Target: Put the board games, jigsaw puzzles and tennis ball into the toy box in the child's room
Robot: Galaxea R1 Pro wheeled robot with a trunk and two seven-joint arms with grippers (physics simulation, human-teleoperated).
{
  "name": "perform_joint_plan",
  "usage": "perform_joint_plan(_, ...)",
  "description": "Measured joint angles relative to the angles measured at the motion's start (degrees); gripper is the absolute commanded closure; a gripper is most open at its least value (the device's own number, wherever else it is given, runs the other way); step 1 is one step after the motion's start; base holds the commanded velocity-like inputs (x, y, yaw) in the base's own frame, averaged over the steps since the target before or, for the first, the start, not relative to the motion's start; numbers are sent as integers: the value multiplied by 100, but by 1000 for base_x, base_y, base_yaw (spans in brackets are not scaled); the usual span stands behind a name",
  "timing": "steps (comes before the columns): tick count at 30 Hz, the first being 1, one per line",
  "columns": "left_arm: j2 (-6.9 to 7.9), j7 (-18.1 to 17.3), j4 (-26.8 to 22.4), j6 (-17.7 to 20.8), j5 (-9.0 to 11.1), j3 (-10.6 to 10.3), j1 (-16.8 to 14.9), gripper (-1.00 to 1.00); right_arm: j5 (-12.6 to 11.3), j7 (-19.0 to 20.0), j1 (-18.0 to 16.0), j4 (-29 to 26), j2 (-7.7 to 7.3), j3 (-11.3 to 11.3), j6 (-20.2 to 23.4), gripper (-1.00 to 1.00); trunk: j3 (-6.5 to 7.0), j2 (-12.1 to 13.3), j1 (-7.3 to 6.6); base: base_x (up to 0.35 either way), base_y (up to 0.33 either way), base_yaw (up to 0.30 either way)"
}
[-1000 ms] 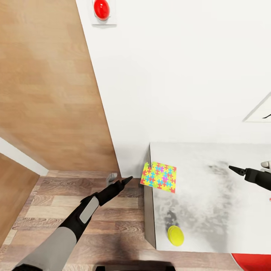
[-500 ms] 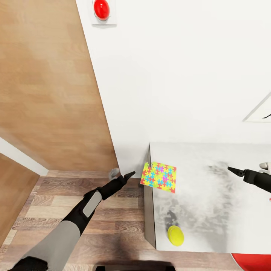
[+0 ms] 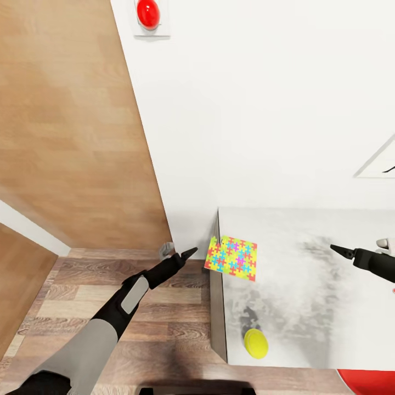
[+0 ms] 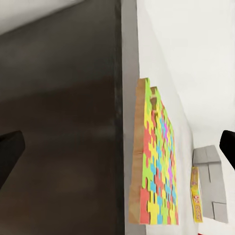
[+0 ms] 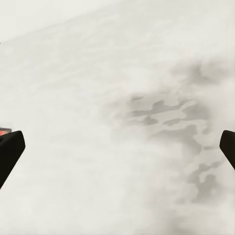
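Tabletop (image 3: pixel 329 340): white, mottled grey surface with a dark side, set against a white wall at the right of the head view.

Jigsaw puzzle (image 3: pixel 231 258): flat panel of yellow, pink, blue, green and orange pieces, lying at the tabletop's far left corner, one edge slightly overhanging the side. The left wrist view (image 4: pixel 156 171) shows it edge-on and suggests two panels stacked, though the angle is too shallow to be sure.

Tennis ball (image 3: pixel 255 343): yellow-green, on the tabletop near its front left edge, well apart from the puzzle.

Left claw (image 3: pixel 176 252): over the wood-plank floor (image 3: pixel 164 329), just beside the tabletop's left side and near the puzzle's corner, touching nothing. Fingers spread wide, tips at opposite edges of the left wrist view, nothing between them.

Right claw (image 3: pixel 356 249): above the tabletop's right part, pointing toward the puzzle. Fingers spread wide in the right wrist view, empty.

Red round object (image 3: pixel 148 13): on the wall, top of the head view.
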Motion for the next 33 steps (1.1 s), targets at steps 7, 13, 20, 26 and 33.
perform_joint_plan(7, 3, 0, 3, 2, 4, 19, -2, -100, -5, 9, 2, 0, 4, 7, 11, -100, 0, 0, 0, 0, 0, -55)
perform_joint_plan(13, 9, 1, 12, 4, 6, 34, 0, -100, -7, 12, 5, 0, 5, 15, 12, -100, 0, 0, 0, 0, 0, -183)
perform_joint_plan(20, 16, 1, 23, 0, 7, 44, 5, -100, -8, 14, 8, 0, 6, 33, 13, -100, 0, 0, 0, 0, 0, -225)
perform_joint_plan(26, 22, 1, 46, -6, 9, 50, 28, -100, -7, 14, 9, 0, 6, 66, 13, -100, 0, 0, 0, 0, 0, -118)
perform_joint_plan(33, 21, -3, 383, -39, 27, 69, 44, -100, -12, 15, 9, 0, 6, 99, 7, -100, 0, 0, 0, 0, 0, -35)
